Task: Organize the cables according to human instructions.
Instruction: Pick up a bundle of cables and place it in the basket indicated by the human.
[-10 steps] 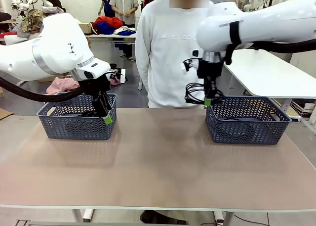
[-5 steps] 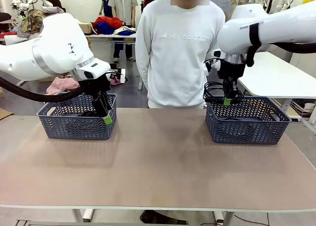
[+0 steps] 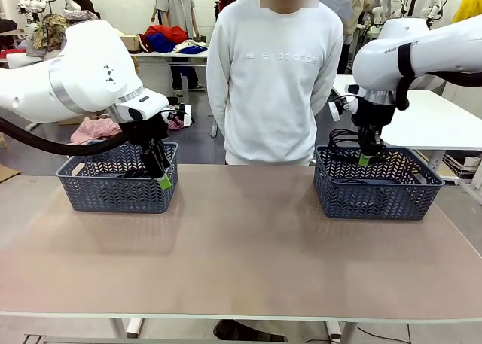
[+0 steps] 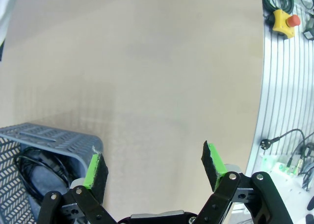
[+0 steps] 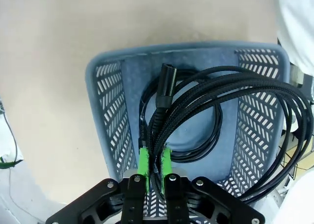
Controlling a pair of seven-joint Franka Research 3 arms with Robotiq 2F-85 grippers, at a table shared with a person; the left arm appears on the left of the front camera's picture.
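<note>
Risk: loops of the cable [image 5: 235, 111] hang past the right basket [image 5: 105, 116] rim and could snag or spill out on release; right gripper [image 5: 153, 160] clenched on it above the basket, one cable already inside; left gripper [image 4: 154, 166] released, empty, at the left basket [image 3: 113, 190]; that basket's contents mostly hidden.

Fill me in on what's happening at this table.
The right gripper is shut on a coiled black cable and holds it over the right basket, where another cable already lies. The left gripper is open at the left basket, which also holds a cable. A person stands watching across the table.
</note>
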